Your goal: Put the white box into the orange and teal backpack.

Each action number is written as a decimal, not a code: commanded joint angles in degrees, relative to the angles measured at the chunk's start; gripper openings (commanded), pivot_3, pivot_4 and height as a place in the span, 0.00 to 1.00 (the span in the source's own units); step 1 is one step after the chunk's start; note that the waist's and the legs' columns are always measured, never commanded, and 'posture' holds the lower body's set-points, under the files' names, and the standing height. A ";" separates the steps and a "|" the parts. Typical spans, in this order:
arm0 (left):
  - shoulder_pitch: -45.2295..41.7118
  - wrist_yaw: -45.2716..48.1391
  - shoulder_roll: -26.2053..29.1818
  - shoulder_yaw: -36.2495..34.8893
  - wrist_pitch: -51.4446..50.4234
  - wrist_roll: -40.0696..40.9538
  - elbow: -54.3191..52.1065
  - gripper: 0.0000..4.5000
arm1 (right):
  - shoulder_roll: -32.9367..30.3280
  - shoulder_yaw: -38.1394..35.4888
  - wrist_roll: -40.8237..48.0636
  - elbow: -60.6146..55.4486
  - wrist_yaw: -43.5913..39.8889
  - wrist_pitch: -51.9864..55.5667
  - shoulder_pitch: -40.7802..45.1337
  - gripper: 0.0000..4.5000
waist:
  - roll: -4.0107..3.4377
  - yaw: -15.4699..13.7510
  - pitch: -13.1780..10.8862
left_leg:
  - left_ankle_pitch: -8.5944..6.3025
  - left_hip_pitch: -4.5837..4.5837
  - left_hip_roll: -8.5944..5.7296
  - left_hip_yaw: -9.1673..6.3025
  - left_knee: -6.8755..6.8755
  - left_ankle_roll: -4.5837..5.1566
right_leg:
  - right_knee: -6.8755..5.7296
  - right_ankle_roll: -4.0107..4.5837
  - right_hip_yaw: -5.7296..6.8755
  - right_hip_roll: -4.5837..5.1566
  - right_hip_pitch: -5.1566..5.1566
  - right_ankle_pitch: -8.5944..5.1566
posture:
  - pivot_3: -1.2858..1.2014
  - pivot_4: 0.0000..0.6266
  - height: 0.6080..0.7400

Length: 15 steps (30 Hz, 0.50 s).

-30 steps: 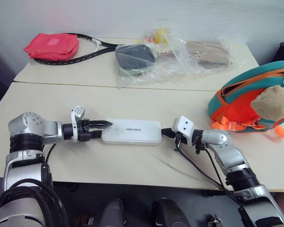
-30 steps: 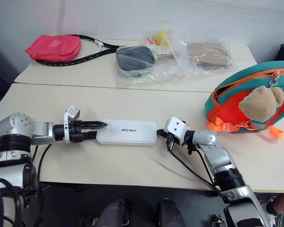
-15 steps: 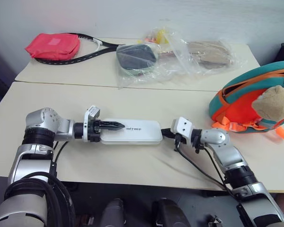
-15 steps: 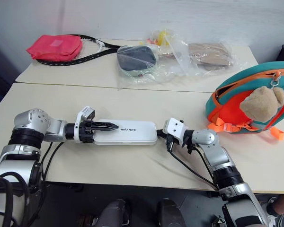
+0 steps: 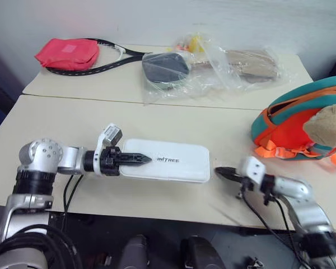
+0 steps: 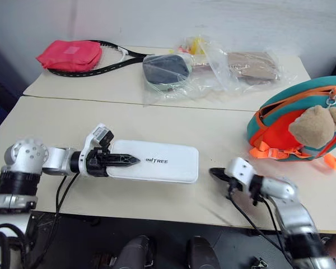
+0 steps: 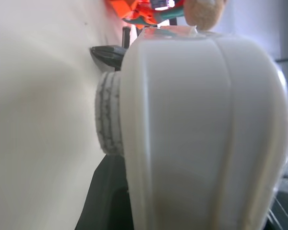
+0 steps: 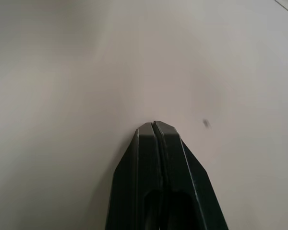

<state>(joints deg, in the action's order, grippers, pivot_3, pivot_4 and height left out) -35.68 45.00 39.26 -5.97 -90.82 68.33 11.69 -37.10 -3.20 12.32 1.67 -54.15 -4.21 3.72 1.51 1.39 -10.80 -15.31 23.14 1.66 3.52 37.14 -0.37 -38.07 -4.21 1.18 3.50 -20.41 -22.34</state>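
The white box (image 5: 176, 161) is held lengthwise near the table's front edge, dark lettering on top. My left gripper (image 5: 142, 160) is shut on its left end, one black finger lying over the lid. In the left wrist view a grey finger pad (image 7: 108, 115) presses against the box (image 7: 197, 124). The box is off the table. My right gripper (image 5: 220, 172) is shut with nothing in it, a short gap from the box's right end, just above the bare table (image 8: 62, 72). The orange and teal backpack (image 5: 294, 126), with its tan plush bear (image 5: 327, 126), sits at the right.
On the far table lie a flat red pouch (image 5: 67, 53), a black racket (image 5: 109, 59) and clear plastic bags (image 5: 213, 67) holding a dark case and tan items. A seam (image 5: 157, 103) divides the two tables. The table's front edge (image 5: 157, 204) runs just below both grippers.
My left gripper slid over the box's left end and closed on it, and the box rose with it. My right gripper drew back to the right, away from the box's end.
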 commanded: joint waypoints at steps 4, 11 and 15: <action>12.19 8.74 -2.53 -4.43 34.14 -13.00 -19.59 0.28 | 1.79 -21.62 13.14 -12.05 5.99 5.75 -19.94 0.28 | -0.16 -0.01 0.02 | 0.00 -0.06 0.06 0.00 -0.15 -0.10 | 0.16 -0.01 0.01 -0.12 0.06 0.00 | 0.52 0.24 1.00; 19.05 20.82 -2.16 0.37 56.68 -25.39 -23.90 0.28 | -2.03 -37.43 17.29 -0.60 4.58 4.04 -24.09 0.80 | -0.20 0.22 -0.02 | -0.14 -0.67 0.03 0.26 -0.45 0.01 | 0.48 0.00 -0.18 -0.11 0.62 0.00 | 0.52 0.24 1.00; 18.96 24.08 -1.69 1.70 59.27 -26.59 -22.94 0.28 | -10.14 -38.26 16.43 12.61 0.44 2.46 -15.40 1.00 | -0.24 0.58 -0.02 | -0.28 -1.11 0.00 0.47 -0.87 0.30 | 0.71 0.00 -0.31 -0.08 0.94 0.00 | 0.52 0.24 1.00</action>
<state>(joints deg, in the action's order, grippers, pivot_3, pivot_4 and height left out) -16.31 67.25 37.12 -3.91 -33.24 41.55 -9.75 -45.69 -39.81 28.42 11.71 -52.03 -0.03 -12.81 1.27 1.97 -10.83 -15.58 22.02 1.66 4.00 36.23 -0.08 -37.38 -4.20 0.86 3.41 -19.50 -22.34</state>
